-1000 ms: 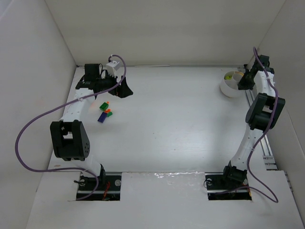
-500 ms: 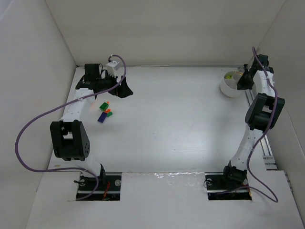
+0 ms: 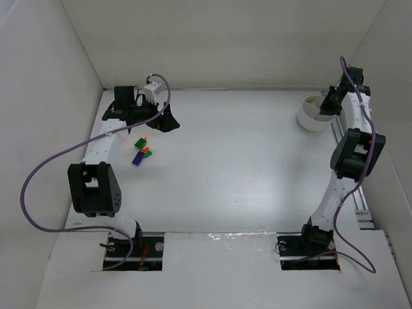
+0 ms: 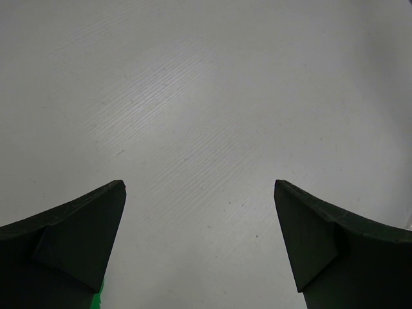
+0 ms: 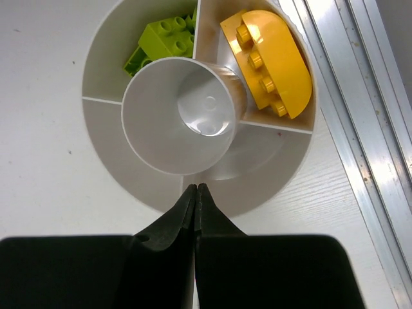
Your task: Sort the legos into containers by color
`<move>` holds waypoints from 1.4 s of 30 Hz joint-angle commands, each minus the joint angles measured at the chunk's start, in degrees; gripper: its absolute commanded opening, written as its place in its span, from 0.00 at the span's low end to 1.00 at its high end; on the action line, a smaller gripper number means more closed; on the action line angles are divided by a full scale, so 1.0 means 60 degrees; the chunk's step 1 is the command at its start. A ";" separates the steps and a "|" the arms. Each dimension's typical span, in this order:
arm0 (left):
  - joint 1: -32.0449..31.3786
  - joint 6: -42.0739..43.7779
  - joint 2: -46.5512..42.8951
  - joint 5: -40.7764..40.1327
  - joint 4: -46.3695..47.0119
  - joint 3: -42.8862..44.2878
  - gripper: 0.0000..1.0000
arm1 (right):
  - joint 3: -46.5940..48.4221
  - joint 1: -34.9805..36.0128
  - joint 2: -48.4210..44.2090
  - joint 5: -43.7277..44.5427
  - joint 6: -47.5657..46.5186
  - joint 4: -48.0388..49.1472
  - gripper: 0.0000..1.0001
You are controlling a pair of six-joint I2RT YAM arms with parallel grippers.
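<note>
Two robot arms rise from the near edge of a white worktop. The left arm bends at a raised elbow and reaches up the left side.

Past that elbow lies a small cluster of loose legos. Nearest is one dark blue brick. Behind it are green and orange pieces, close together and too small to count for certain.

Just beyond the cluster, the left fingers hang above the worktop, spread wide with nothing between them. A sliver of green shows at the bottom edge of the left wrist view.

The right arm stretches almost straight along the right side, beside a metal rail, to the far right corner. There the right fingers are pressed together, tips meeting, gripping nothing, over the rim of one round white cup.

The cup has a central tube and four wedge compartments. In the right wrist view, green bricks lie in the upper left wedge. One rounded yellow brick lies in the upper right wedge.
</note>
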 commanded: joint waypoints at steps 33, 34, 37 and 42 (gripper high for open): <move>-0.0065 -0.0190 -0.0973 -0.0906 0.0505 -0.0494 0.99 | 0.0031 -0.0171 -0.2050 -0.2302 -0.0631 -0.0427 0.00; -0.0065 -0.0293 -0.1062 -0.1111 0.0507 -0.0639 0.99 | -0.0072 -0.0171 -0.2356 -0.2494 -0.0849 -0.0427 0.01; 0.0518 -0.0820 -0.1165 -0.1538 0.0581 -0.0831 0.99 | -0.0335 -0.0171 -0.2840 -0.3256 -0.0968 -0.0340 0.16; 0.3213 0.1192 -0.0359 0.0163 -0.1772 -0.0685 0.99 | -0.1038 0.0589 -0.3632 -0.3755 -0.1349 -0.0106 0.42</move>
